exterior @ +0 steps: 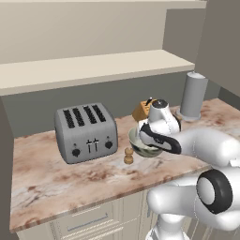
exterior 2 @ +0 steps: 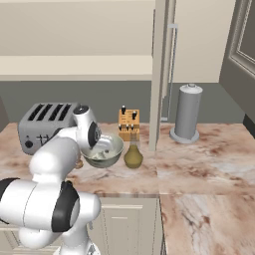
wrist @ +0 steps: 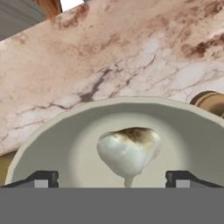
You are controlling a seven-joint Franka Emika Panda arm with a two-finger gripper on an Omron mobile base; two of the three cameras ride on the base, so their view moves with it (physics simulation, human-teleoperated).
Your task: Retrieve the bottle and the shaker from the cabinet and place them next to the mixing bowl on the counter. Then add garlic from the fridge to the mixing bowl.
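**Garlic in the bowl, pincer wide above it**

The pincer point(wrist: 112, 178) hangs over the bowl point(wrist: 57, 144), its two tips far apart and holding nothing. The garlic point(wrist: 128, 151) lies inside the bowl between the tips, touching neither as far as can be seen.

The bowl point(exterior 2: 112, 152) stands on the table point(exterior 2: 199, 164), partly hidden by the arm's wrist. The bottle point(exterior 2: 133, 154) stands upright just beside the bowl, on the side toward the paper roll point(exterior 2: 188, 112). The shaker point(exterior: 128, 155) stands upright on the other side, near the bowl and in front of the toaster point(exterior: 85, 132). A knife block point(exterior 2: 128, 124) stands behind the bowl. The cabinet point(exterior: 93, 65) hangs above the table with its shelf bare in the part that shows.
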